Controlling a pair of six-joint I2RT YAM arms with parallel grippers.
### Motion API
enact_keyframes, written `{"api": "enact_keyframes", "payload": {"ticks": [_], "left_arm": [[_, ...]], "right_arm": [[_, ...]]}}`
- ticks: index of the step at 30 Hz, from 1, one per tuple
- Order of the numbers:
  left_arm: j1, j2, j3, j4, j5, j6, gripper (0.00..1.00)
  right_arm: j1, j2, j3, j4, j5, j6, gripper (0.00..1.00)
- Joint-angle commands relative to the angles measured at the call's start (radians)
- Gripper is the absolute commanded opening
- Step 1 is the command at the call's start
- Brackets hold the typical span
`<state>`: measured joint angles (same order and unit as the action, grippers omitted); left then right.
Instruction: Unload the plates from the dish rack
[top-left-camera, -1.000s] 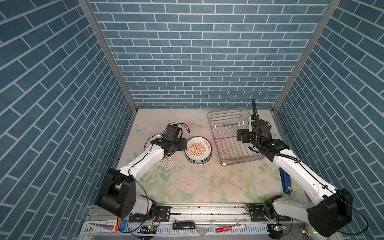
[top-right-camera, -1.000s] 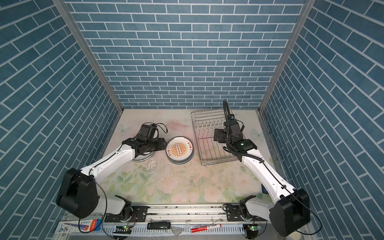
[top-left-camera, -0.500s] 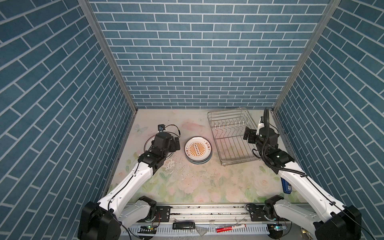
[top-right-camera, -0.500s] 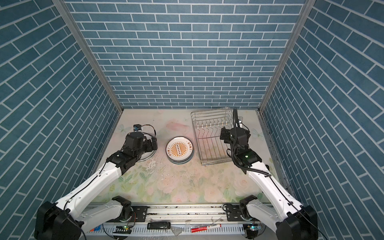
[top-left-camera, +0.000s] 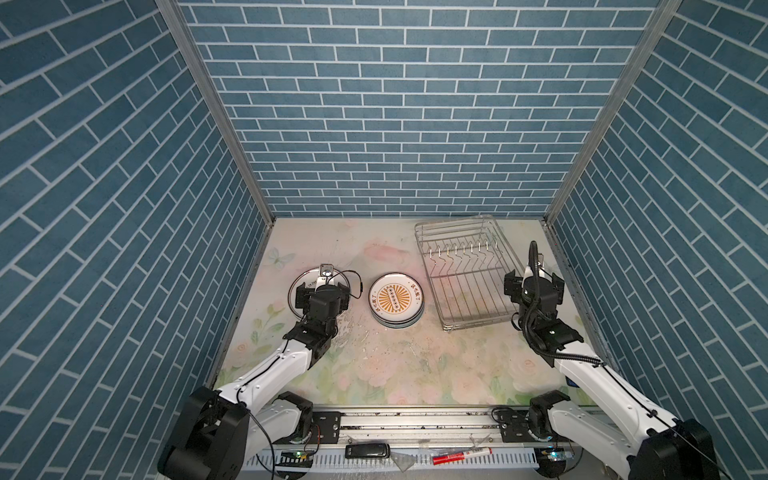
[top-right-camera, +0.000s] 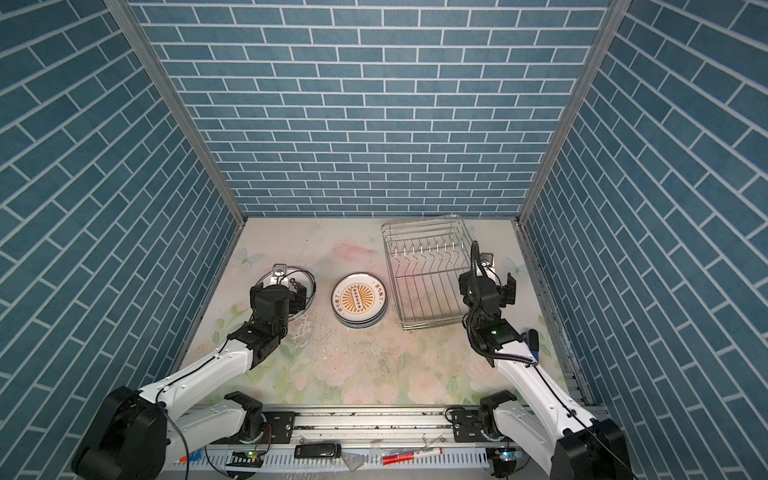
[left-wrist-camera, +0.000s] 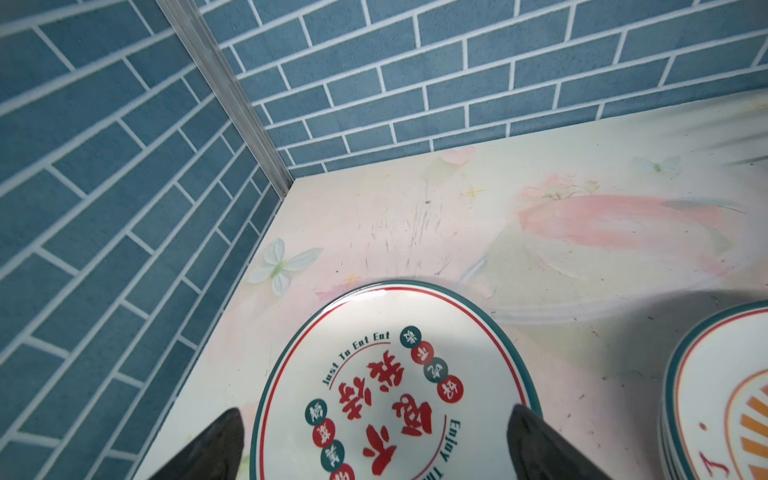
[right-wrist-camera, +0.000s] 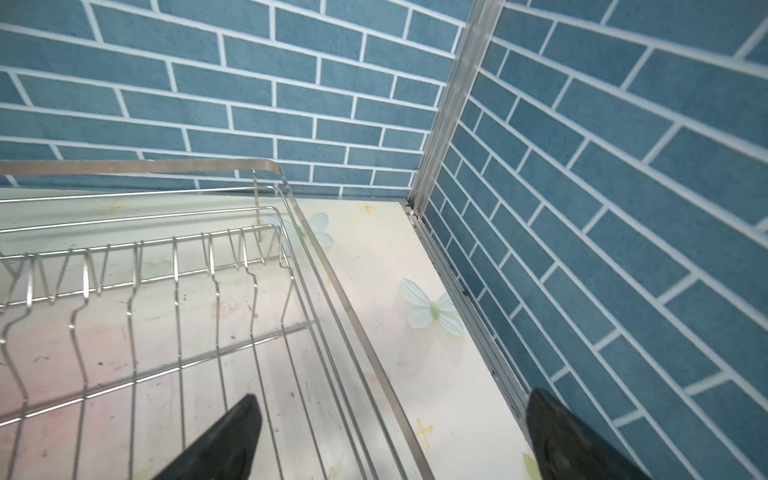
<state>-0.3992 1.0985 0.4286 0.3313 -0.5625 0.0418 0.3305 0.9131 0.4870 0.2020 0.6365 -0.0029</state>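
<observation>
The dish rack (top-left-camera: 469, 286) (top-right-camera: 432, 286) (right-wrist-camera: 174, 291) stands at the back right with no plates in its slots. A stack of plates with an orange sunburst top (top-left-camera: 396, 298) (top-right-camera: 360, 297) (left-wrist-camera: 715, 395) lies flat mid-table. Left of it lies a white plate with red characters and a green rim (left-wrist-camera: 386, 374), mostly hidden under my arm in both top views. My left gripper (left-wrist-camera: 375, 411) (top-left-camera: 322, 291) hangs open above that plate, touching nothing. Over the rack's right rim my right gripper (right-wrist-camera: 392, 395) (top-left-camera: 534, 282) is open and holds nothing.
Blue brick walls close in on the left, back and right. A metal strip runs along the table's right edge (right-wrist-camera: 469, 299). A blue object (top-right-camera: 534, 345) lies at the front right beside my right arm. The front rail holds a red marker (top-left-camera: 461, 455).
My left gripper has opened wide over the red-character plate, and its wrist has turned. My right gripper has moved right, from over the rack's middle to its right rim.
</observation>
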Motion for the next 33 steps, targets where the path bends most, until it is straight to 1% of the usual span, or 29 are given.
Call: {"api": "enact_keyframes", "payload": {"ticks": [1,2,3,5,7,9,12,15,18,20,21,23,24,26,27,29,30,32,33], "left_arm": [[0.011,0.005,-0.072,0.192,0.005,0.119,0.99],[0.021,0.009,-0.097,0.233,0.004,0.126,0.99],[0.043,0.015,-0.127,0.271,0.029,0.128,0.99],[0.093,0.028,-0.163,0.311,0.059,0.107,0.99],[0.144,0.030,-0.193,0.358,0.109,0.058,0.99],[0.180,0.035,-0.202,0.380,0.166,0.022,0.99],[0.186,0.077,-0.218,0.468,0.180,0.047,0.99],[0.202,0.107,-0.230,0.540,0.196,0.045,0.99],[0.242,0.132,-0.259,0.634,0.202,0.030,0.99],[0.276,0.137,-0.255,0.634,0.252,0.011,0.99],[0.293,0.152,-0.254,0.652,0.283,0.005,0.99],[0.304,0.161,-0.245,0.647,0.297,0.003,0.99],[0.313,0.160,-0.247,0.647,0.305,-0.001,0.99],[0.326,0.194,-0.258,0.707,0.325,0.002,0.99],[0.326,0.218,-0.253,0.727,0.332,0.016,0.99],[0.331,0.246,-0.246,0.737,0.337,0.020,0.99],[0.346,0.266,-0.245,0.754,0.343,0.001,0.99],[0.384,0.325,-0.252,0.820,0.365,-0.042,0.99],[0.395,0.363,-0.257,0.868,0.375,-0.054,0.99]], "right_arm": [[-0.055,-0.083,-0.080,0.077,-0.101,-0.005,0.99],[-0.071,-0.092,-0.100,0.093,-0.132,-0.001,0.99],[-0.082,-0.092,-0.122,0.133,-0.157,-0.006,0.99],[-0.109,-0.045,-0.143,0.199,-0.191,-0.008,0.99],[-0.134,0.065,-0.182,0.362,-0.166,0.004,0.99],[-0.155,0.188,-0.211,0.527,-0.170,0.002,0.99],[-0.173,0.342,-0.238,0.716,-0.184,-0.010,0.99],[-0.203,0.475,-0.268,0.903,-0.228,-0.019,0.99],[-0.244,0.539,-0.298,0.998,-0.303,0.006,0.99],[-0.261,0.573,-0.296,1.018,-0.358,0.007,0.99],[-0.266,0.602,-0.295,1.040,-0.365,0.013,0.99],[-0.275,0.674,-0.299,1.128,-0.375,0.013,0.99],[-0.274,0.677,-0.301,1.132,-0.377,0.013,0.99],[-0.280,0.648,-0.279,1.044,-0.395,0.016,0.99],[-0.279,0.654,-0.259,1.025,-0.381,0.009,0.99],[-0.279,0.633,-0.222,0.919,-0.366,0.028,0.99],[-0.280,0.641,-0.202,0.900,-0.337,0.031,0.99],[-0.280,0.632,-0.188,0.857,-0.334,0.040,0.99],[-0.279,0.639,-0.188,0.871,-0.331,0.033,0.99]]}}
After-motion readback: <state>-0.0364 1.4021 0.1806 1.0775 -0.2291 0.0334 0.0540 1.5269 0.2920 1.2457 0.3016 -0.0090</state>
